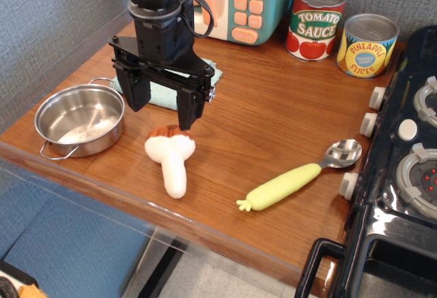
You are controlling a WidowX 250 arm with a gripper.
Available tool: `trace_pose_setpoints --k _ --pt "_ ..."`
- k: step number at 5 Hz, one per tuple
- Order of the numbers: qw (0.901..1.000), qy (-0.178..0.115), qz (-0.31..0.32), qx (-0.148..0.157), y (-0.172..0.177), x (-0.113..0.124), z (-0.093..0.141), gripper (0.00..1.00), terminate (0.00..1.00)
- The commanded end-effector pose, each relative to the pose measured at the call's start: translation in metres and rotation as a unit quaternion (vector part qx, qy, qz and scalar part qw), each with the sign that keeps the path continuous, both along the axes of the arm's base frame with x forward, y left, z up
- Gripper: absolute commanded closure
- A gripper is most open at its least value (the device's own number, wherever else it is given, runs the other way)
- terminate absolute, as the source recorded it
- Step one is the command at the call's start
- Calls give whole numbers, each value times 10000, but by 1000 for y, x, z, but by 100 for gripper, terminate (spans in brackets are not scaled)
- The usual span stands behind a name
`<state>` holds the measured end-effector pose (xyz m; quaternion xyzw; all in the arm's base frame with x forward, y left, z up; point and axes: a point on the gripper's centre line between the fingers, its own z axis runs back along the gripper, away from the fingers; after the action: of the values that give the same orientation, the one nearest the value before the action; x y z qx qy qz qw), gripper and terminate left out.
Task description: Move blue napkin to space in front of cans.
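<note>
The black gripper [162, 108] hangs over the left part of the wooden counter [273, 113] with its two fingers spread apart and nothing between them; the left finger [136, 93] and the right finger [189, 110] point down, and the right tip sits just above the brown cap of a plush mushroom [171, 160] that lies on the wood with its white stem toward the front edge. Behind the fingers the blue napkin [164, 91] lies flat on the counter, mostly hidden by the arm, just beside the steel pot [80, 119] to its left and in front of the toy microwave [246, 1]. The cans [341, 30] stand well apart from it at the back right, the tomato sauce tin just beside the pineapple slices tin. A spoon with a yellow-green handle [300, 178] lies near the front right, close to the black toy stove [403, 175]
</note>
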<state>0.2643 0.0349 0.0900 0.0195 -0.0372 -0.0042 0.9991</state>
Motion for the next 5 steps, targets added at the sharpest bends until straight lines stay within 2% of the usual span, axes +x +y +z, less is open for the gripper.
trace_pose_setpoints --k 1,2,3,4,5 --pt "10000 0 0 0 0 0 0 0 0" --pt "9996 14 161 -212 19 16 4 0 0" --pt "9972 -253 296 -635 47 57 8 0 0" --pt "9979 -443 209 -422 70 96 6 0 0" --pt "9983 -543 48 -226 96 119 -5 0 0"
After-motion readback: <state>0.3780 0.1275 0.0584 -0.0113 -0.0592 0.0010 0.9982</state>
